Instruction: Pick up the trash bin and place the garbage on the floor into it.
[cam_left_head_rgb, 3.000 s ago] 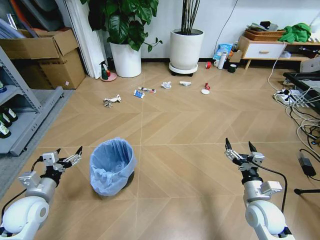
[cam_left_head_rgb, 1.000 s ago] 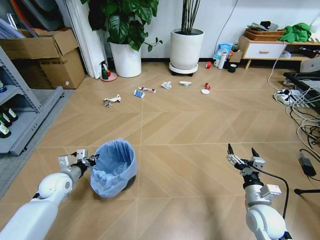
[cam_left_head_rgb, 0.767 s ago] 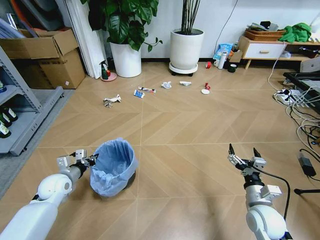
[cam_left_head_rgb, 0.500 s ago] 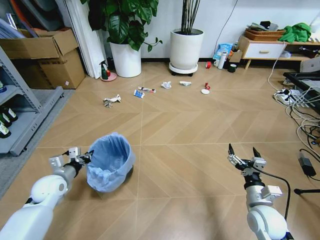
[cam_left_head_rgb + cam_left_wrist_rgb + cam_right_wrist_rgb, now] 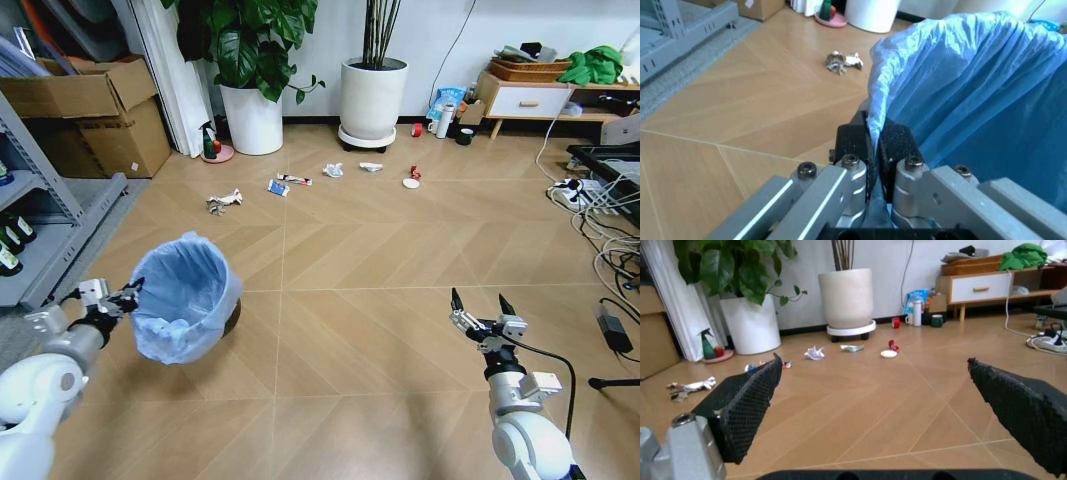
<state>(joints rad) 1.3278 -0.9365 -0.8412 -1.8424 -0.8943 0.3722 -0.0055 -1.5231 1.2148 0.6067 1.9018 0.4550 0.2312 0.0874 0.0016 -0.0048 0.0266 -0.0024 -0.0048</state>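
Left wrist view: trash bin (image 5: pixel 973 100) rim between left pincer (image 5: pixel 875 145) fingers.

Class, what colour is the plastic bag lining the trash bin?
Light blue plastic bag, seen best in the head view.

**Floor status**

Wood floor (image 5: pixel 380 250), herringbone pattern. On it: crumpled paper wad (image 5: pixel 224 200), flattened tube box (image 5: pixel 279 186), white wad (image 5: pixel 333 170), red wrapper (image 5: pixel 414 173), white lid (image 5: pixel 410 183). Two white plant pots (image 5: pixel 372 97) stand by the wall.
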